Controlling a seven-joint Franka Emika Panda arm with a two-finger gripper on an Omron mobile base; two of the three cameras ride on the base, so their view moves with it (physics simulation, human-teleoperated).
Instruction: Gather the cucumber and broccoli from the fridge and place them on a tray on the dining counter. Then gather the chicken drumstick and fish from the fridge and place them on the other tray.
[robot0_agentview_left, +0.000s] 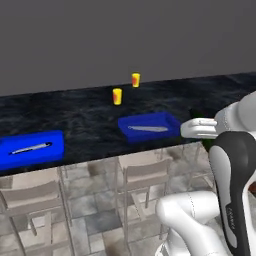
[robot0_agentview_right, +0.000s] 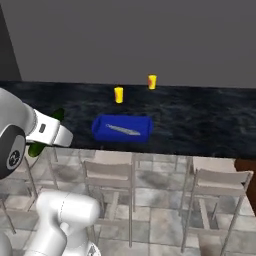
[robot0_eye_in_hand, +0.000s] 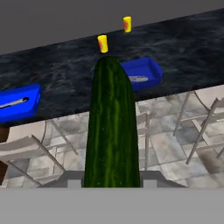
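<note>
My gripper (robot0_eye_in_hand: 111, 181) is shut on the cucumber (robot0_eye_in_hand: 111, 127), a long dark green stick that points away from the hand toward the dining counter (robot0_agentview_left: 75, 115). Its green ends show above and below the white hand in the right base view (robot0_agentview_right: 58, 115). Two blue trays stand on the counter's near side. The nearer tray (robot0_agentview_left: 173, 123) (robot0_agentview_right: 99, 131) (robot0_eye_in_hand: 155, 72) lies just ahead of the hand and the other tray (robot0_agentview_left: 56, 138) (robot0_eye_in_hand: 36, 93) is to the left. Each holds a thin grey utensil. The fridge, broccoli, chicken drumstick and fish are out of view.
Two yellow cups (robot0_agentview_left: 117, 96) (robot0_agentview_left: 135, 79) stand farther back on the counter. Pale chairs (robot0_agentview_left: 145, 175) (robot0_agentview_left: 32, 197) (robot0_agentview_right: 220, 180) line the tiled floor along the counter's near edge, below the hand. A grey wall rises behind the counter.
</note>
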